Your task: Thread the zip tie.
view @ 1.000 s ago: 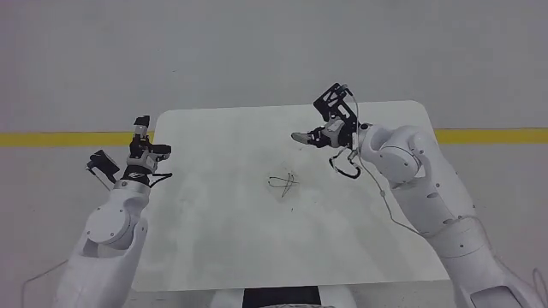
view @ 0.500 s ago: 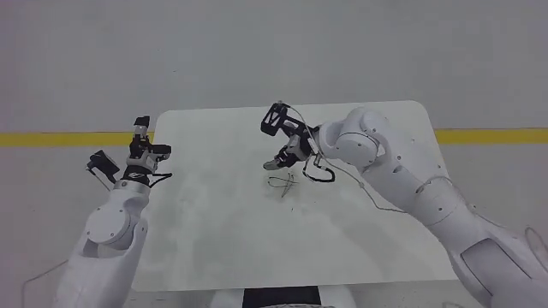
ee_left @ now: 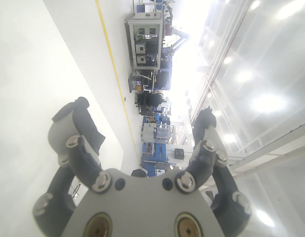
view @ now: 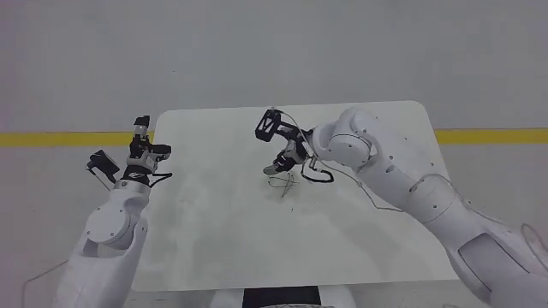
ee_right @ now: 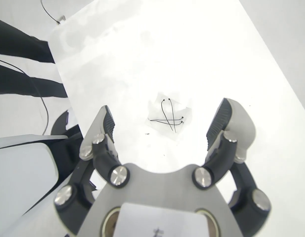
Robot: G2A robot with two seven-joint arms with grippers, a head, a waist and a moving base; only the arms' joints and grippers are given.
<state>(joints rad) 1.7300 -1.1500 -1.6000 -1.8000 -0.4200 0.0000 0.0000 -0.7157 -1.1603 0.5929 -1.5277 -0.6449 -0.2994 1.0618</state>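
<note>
White table before me, rounded at the corners and marked with faint grey smudges. A small heap of thin black zip ties lies close to its centre, a touch toward 12 o'clock in the top view. The ties, four by their heads, lie crossed over one another on a faint square patch. A tiny dark speck sits on the bare top at the heap's 5 o'clock.

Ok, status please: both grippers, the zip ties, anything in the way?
Right gripper open, above the zip ties. Left gripper open, beside the table edge. Ties crossed loose on table, none held. Nothing blocking.
</note>
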